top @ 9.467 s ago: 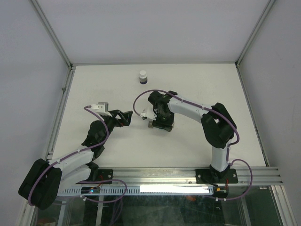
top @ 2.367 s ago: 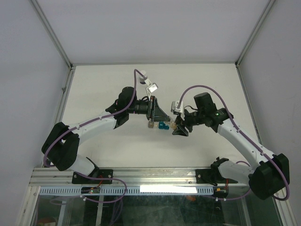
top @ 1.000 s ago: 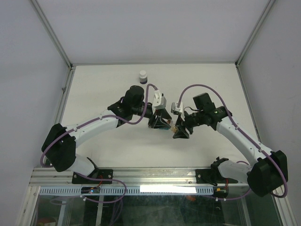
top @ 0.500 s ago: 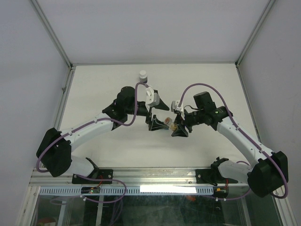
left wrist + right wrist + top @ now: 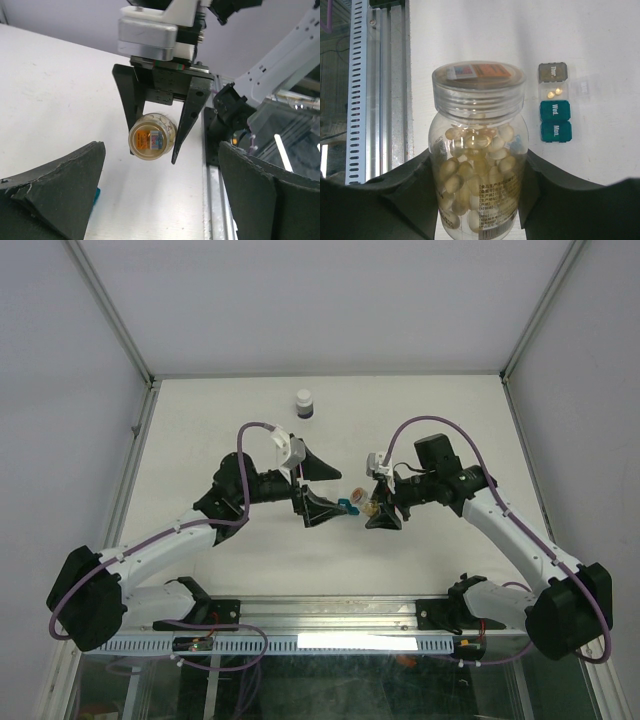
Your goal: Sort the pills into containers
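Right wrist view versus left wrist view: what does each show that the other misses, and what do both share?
Only the right wrist: the pill organizer lying on the table, its grey Thur. cell shut, the next cell open with two pills inside, the teal Wed. cell and Mon. cell shut. Only the left wrist: the left gripper, wide open and empty; of the organizer it catches just a teal sliver. Both: the capped clear pill bottle clamped in the right gripper.

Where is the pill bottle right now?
In the top view it's near the middle of the table: the pill bottle is clamped in the right gripper, just right of the teal containers, with the open left gripper on their other side.
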Available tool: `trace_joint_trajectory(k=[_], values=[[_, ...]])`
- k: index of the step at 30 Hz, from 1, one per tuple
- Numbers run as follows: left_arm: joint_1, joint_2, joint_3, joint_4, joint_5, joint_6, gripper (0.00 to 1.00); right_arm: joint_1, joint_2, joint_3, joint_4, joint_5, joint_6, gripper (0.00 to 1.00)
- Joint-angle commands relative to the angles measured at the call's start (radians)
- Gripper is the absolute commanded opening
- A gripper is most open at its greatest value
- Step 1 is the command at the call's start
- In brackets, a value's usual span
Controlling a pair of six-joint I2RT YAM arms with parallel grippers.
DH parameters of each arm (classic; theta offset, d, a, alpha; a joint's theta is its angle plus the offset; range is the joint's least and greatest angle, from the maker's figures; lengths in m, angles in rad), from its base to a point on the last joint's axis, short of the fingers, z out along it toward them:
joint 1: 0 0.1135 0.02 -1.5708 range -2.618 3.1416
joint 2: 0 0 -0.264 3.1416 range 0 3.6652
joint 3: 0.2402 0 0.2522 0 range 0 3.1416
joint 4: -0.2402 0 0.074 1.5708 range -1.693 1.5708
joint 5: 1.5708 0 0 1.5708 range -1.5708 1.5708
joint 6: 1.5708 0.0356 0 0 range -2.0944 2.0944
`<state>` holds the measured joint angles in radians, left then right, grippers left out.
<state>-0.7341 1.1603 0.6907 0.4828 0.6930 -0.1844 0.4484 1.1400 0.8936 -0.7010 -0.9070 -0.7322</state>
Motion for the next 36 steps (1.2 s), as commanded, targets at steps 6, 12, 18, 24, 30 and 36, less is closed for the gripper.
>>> trace_joint_trajectory(k=[6, 12, 18, 24, 30, 36], values=[[0.019, 0.011, -0.023, -0.001, -0.245, -0.443, 0.89, -0.015, -0.03, 0.044, 0.027, -0.052, -0.016, 0.0], [-0.09, -0.032, 0.031, -0.198, -0.462, -0.381, 0.87, -0.017, -0.022, 0.043, 0.03, -0.052, -0.013, 0.0], [-0.12, -0.001, 0.078, -0.226, -0.458, -0.367, 0.85, -0.018, -0.017, 0.043, 0.03, -0.051, -0.013, 0.0], [-0.128, 0.031, 0.115, -0.212, -0.414, -0.365, 0.77, -0.019, -0.014, 0.043, 0.031, -0.05, -0.012, 0.0], [-0.136, 0.064, 0.148, -0.211, -0.382, -0.363, 0.69, -0.019, -0.014, 0.043, 0.028, -0.051, -0.011, 0.0], [-0.15, 0.086, 0.165, -0.211, -0.361, -0.364, 0.62, -0.019, -0.015, 0.042, 0.029, -0.05, -0.012, 0.0]])
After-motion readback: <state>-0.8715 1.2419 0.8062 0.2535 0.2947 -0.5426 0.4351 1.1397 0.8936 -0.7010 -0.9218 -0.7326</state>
